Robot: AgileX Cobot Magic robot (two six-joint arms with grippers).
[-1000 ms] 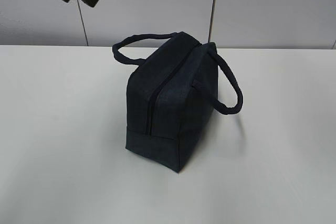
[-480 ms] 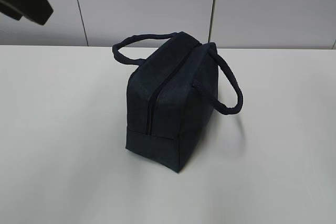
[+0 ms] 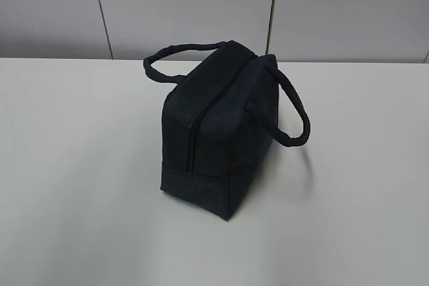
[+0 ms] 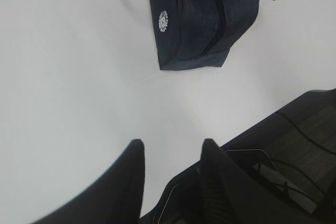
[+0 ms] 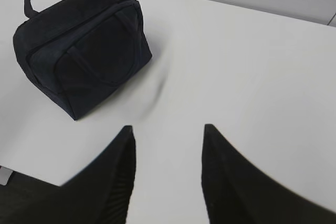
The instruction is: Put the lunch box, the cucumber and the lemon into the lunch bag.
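1. The lunch bag point(image 3: 218, 128) sits upright on the white table point(image 3: 80, 165), on its own. The dark navy fabric looks almost black here.
2. Zipper point(image 3: 201, 122) runs along the top and down the end that faces the exterior camera, and it looks closed all the way, so I can't see anything inside. No lunch box, cucumber or lemon showing in any view.
3. Two padded loop handles: one flops out to the left-rear point(image 3: 167, 55), the other hangs off the right side point(image 3: 295, 115).
4. Left gripper point(image 4: 170, 153): both dark fingers poke up from the bottom of its wrist view with a clear gap of bare table between them, so they're apart and holding nothing. The bag is well ahead of the fingertips and a bit to the right, and you can see the round white logo point(image 4: 164, 20) on its side from here.
5. Right gripper point(image 5: 167, 137): same deal, fingers spread with only table between them, nothing gripped. From these fingers the bag sits ahead and off to the left, well apart from the tips, with one handle lying flat against the side panel.
6. Neither gripper shows up in the exterior view.
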